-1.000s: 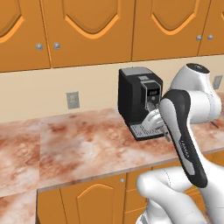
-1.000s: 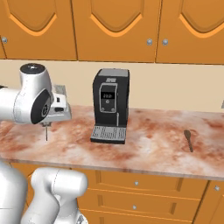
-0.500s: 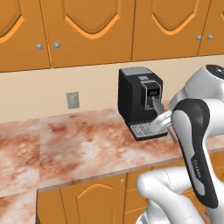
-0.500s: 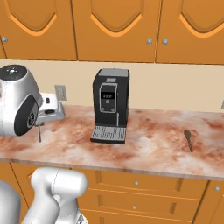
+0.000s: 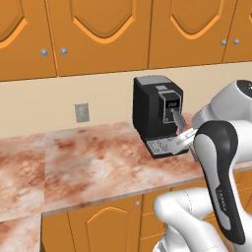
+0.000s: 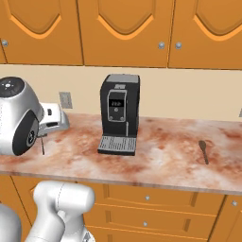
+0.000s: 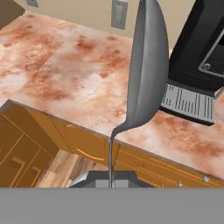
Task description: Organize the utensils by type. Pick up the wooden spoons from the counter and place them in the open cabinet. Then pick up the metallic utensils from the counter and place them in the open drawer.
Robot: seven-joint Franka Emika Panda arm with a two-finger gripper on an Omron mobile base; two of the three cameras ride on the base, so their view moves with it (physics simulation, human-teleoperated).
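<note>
A grey metal spoon (image 7: 146, 70) fills the middle of the hand view, bowl far from the hand and thin handle running back to my gripper (image 7: 111, 176), which is shut on it. From the right base view the spoon (image 6: 42, 144) hangs as a thin dark stick under the gripper (image 6: 43, 137), above the left part of the counter (image 6: 165, 158). A small dark wooden spoon (image 6: 204, 150) lies on the counter far to the right. The open cabinet and the open drawer are out of view.
A black coffee machine (image 6: 118, 113) (image 5: 155, 113) (image 7: 201, 52) stands at the back of the counter (image 5: 88, 162), with a wall outlet (image 6: 65, 99) (image 5: 81, 112) to its left. Closed arched-door wall units (image 6: 123, 28) hang above. Closed drawers (image 6: 146, 197) sit below the counter edge.
The arm has swung back toward the base, carrying the held spoon slightly left in the right base view. The coffee machine and the spoon on the counter have stayed put.
</note>
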